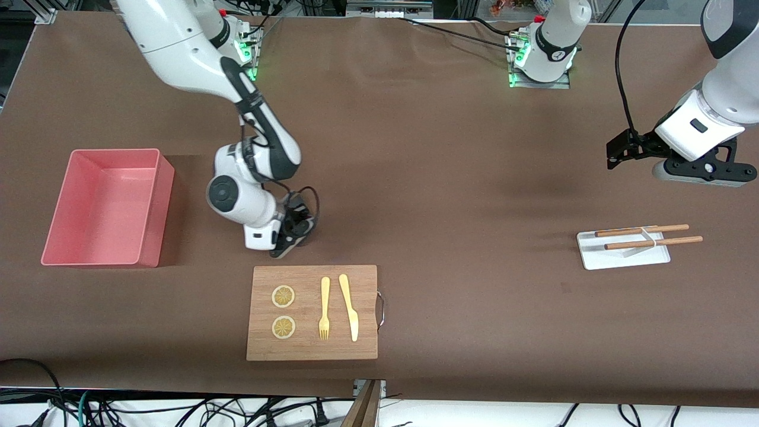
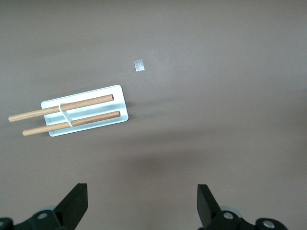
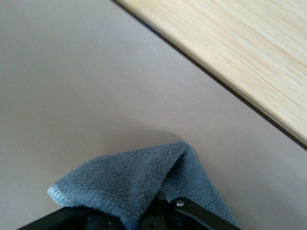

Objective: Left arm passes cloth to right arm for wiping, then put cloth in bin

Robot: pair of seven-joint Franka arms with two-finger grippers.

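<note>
Cloth (image 3: 144, 182) pinched in right gripper (image 1: 283, 248), pressed low to the table just beside the cutting board (image 1: 312, 312), seemingly for wiping. Bin (image 1: 151, 207) nearby. Left gripper (image 2: 141, 206) waits, jaws wide, over the white tray (image 2: 122, 103).

front: high, facing robots, whole worktop (image 1: 450, 178) | left wrist: above white tray (image 2: 86, 117), shared with front | right wrist: close over cutting board (image 3: 240, 57) edge

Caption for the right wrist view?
Right gripper shut on the grey cloth, low over the table beside the cutting board.
</note>
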